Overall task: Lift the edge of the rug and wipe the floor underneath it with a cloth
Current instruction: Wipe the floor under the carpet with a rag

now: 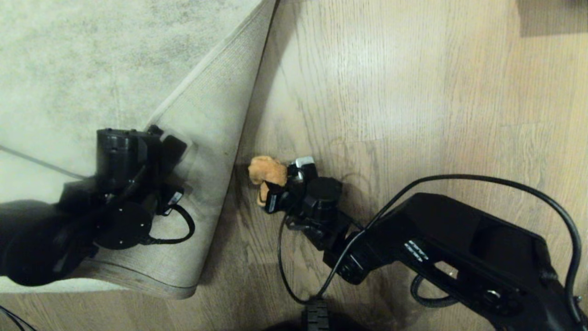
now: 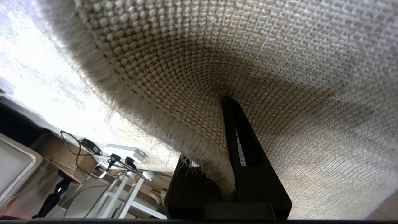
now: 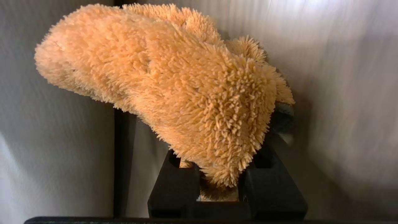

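Here the left gripper (image 2: 228, 174) has its fingers (image 2: 248, 149) closed tightly on the rug edge (image 1: 216, 151), which is lifted and folded back so that its woven backing faces up. The right gripper (image 3: 219, 183) has its fingers (image 3: 174, 186) nearly closed, pinching the cloth (image 1: 267, 172). The cloth is down at the floor (image 1: 390, 115), just beside the raised fold. I count one rug, one cloth and two grippers.

Dim warm light, floor (image 1: 381, 69) glare, sharp wrist views.
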